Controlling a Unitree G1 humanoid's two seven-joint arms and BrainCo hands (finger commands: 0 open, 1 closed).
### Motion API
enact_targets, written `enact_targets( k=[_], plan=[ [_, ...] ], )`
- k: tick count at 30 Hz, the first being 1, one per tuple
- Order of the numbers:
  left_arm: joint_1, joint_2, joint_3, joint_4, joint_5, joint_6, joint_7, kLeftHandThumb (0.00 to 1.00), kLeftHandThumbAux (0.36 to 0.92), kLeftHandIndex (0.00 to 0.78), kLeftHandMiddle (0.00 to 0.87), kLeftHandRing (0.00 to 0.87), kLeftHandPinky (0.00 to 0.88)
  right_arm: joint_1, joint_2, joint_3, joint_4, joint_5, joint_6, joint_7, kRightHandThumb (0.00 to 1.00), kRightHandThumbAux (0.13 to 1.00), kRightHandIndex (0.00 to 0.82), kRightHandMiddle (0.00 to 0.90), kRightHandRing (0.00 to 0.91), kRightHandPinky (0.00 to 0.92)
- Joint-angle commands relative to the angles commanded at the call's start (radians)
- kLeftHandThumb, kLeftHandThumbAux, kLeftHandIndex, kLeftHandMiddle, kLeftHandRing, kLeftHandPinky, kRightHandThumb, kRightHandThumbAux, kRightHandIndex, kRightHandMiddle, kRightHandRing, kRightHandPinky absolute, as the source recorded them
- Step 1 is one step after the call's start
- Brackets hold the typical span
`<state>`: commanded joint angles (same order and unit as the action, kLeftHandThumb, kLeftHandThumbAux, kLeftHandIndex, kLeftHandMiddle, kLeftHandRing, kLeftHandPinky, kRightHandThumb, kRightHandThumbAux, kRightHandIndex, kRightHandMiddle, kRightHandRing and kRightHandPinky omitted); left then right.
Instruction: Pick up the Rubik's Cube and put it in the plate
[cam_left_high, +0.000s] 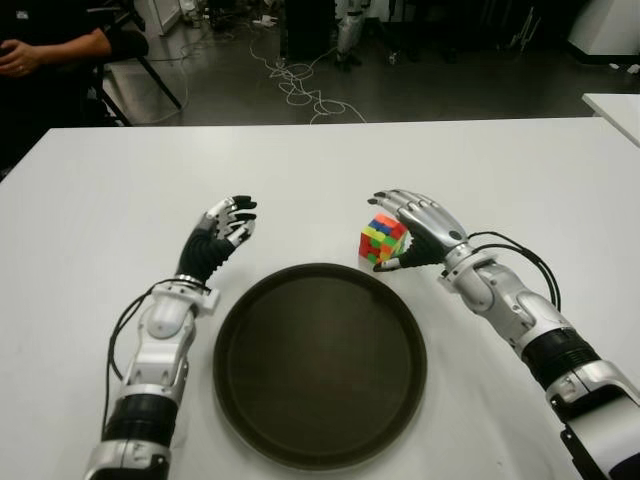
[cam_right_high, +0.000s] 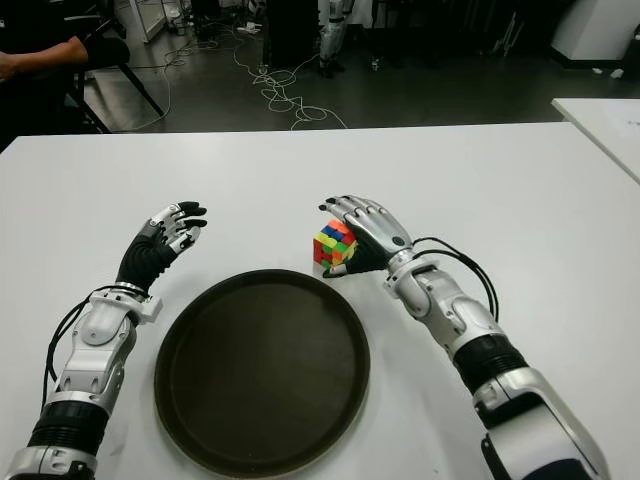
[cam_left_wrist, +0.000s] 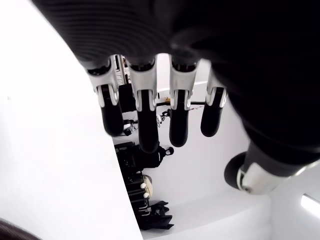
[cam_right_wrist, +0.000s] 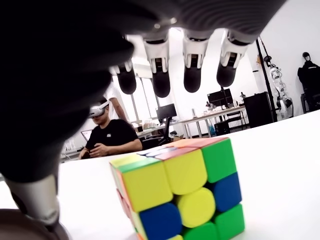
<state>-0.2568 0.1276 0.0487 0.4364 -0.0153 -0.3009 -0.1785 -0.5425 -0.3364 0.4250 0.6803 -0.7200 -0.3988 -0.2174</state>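
Silver-and-black right hand (cam_left_high: 415, 232) cupped over Rubik's Cube (cam_left_high: 381, 240), fingers arched above it without closing, cube standing on white table (cam_left_high: 500, 170) just beyond dark round plate (cam_left_high: 320, 365), one corner edge facing the palm, multicoloured stickerless tiles, left hand (cam_left_high: 225, 232) relaxed and empty left of plate.

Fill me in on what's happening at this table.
A humanoid robot is working on getting the Rubik's Cube into the plate. Its right hand is cupped around the cube, which sits on the white table just beyond the plate's far rim; the right wrist view shows the fingers above the cube, not closed on it. The left hand is open, left of the plate. The plate holds nothing.
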Motion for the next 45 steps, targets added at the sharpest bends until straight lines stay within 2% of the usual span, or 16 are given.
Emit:
enact_targets(
  k=[8,12,27,34,40,45],
  plan=[
    [-0.004,0.001,-0.003,0.012,0.002,-0.008,0.000,0.245,0.612,0.205,0.230,0.214,0.187,-0.008,0.012,0.000,0.036,0.002,-0.010,-0.002,0.000,0.682,0.000,0.017,0.026,0.056],
    [-0.004,-0.001,-0.003,0.013,0.000,-0.009,-0.002,0.250,0.601,0.201,0.229,0.216,0.186,-0.014,0.020,0.000,0.063,0.007,-0.012,-0.001,0.000,0.690,0.000,0.032,0.040,0.059],
    [-0.003,-0.009,-0.001,0.006,-0.001,-0.017,0.008,0.272,0.625,0.242,0.236,0.212,0.157,-0.046,0.048,-0.011,0.171,0.059,-0.040,0.010,0.000,0.683,0.021,0.061,0.085,0.106],
    [-0.004,-0.009,0.000,0.008,-0.002,-0.021,0.015,0.285,0.626,0.254,0.240,0.217,0.174,-0.056,0.058,-0.011,0.210,0.076,-0.058,-0.010,0.000,0.673,0.027,0.066,0.090,0.099],
    [-0.006,-0.004,-0.002,0.011,0.003,-0.022,0.016,0.258,0.614,0.242,0.242,0.220,0.181,-0.065,0.063,-0.010,0.233,0.078,-0.067,-0.023,0.000,0.680,0.040,0.075,0.105,0.125],
    [-0.009,0.002,-0.004,0.018,0.007,-0.024,0.014,0.245,0.608,0.243,0.235,0.221,0.192,-0.071,0.064,-0.009,0.243,0.078,-0.068,-0.028,0.000,0.676,0.048,0.076,0.100,0.107]
  ],
)
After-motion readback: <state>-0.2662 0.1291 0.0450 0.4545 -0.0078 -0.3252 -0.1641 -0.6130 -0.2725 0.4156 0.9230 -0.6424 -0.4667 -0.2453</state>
